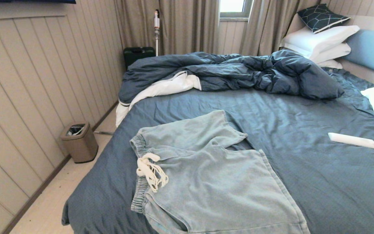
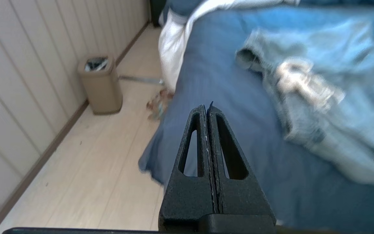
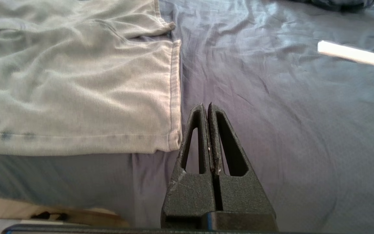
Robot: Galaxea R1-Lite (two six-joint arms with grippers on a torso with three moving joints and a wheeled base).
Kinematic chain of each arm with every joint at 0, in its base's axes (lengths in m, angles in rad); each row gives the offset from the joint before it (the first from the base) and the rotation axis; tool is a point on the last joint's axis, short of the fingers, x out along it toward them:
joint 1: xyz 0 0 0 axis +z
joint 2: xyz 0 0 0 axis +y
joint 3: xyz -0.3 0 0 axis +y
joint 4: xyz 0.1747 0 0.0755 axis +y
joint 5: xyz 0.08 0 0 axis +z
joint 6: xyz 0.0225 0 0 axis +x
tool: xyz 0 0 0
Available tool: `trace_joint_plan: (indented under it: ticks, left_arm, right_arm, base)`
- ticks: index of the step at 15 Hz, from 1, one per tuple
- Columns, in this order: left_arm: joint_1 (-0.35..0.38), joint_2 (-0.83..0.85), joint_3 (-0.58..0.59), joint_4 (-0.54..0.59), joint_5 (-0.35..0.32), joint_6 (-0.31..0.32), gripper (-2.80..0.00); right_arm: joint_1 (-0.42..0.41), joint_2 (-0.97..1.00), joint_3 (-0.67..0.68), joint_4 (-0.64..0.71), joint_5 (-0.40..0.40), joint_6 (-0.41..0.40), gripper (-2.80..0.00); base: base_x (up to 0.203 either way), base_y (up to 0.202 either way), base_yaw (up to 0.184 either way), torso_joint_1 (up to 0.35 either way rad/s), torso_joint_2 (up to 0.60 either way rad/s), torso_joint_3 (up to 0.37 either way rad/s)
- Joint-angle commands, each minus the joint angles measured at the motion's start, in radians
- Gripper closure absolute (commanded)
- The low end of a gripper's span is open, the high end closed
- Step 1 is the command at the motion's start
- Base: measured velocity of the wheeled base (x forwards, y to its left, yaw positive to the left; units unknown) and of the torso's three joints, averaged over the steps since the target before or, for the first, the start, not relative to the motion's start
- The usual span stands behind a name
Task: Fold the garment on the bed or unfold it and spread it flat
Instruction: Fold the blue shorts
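The right tool (jaws pressed together, empty) hovered over the bed just beside the garment hem corner; a white bar lay well apart.

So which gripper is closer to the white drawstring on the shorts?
Left. The left gripper hangs shut over the bed edge on the drawstring's side; the right gripper, also shut, sits by the shorts' leg hem.

No readable text, label, brand, number or sign in any view. Garment, bed, bin by wall and white object on sheet all unmarked.
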Motion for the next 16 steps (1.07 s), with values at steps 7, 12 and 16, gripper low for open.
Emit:
trace_joint_plan:
  ticks: [7, 12, 16]
  left_arm:
    - [-0.002, 0.537, -0.427, 0.047, -0.029, -0.034, 0.0]
    - [-0.002, 0.969, -0.618, 0.051, -0.103, -0.099, 0.0]
    - [-0.037, 1.302, -0.662, 0.057, -0.214, -0.123, 0.0]
  right_arm:
    - [0.024, 0.494, -0.424, 0.106, 0.024, 0.018, 0.0]
    - [0.027, 1.004, -0.724, 0.103, 0.028, 0.132, 0.0]
    - [-0.048, 1.328, -0.792, 0.107, 0.14, 0.192, 0.0]
  base:
    - [0.0, 0.0, 0.0, 0.0, 0.0, 0.0]
    - [0.0, 0.0, 0.0, 0.0, 0.0, 0.0]
    - [0.0, 0.0, 0.0, 0.0, 0.0, 0.0]
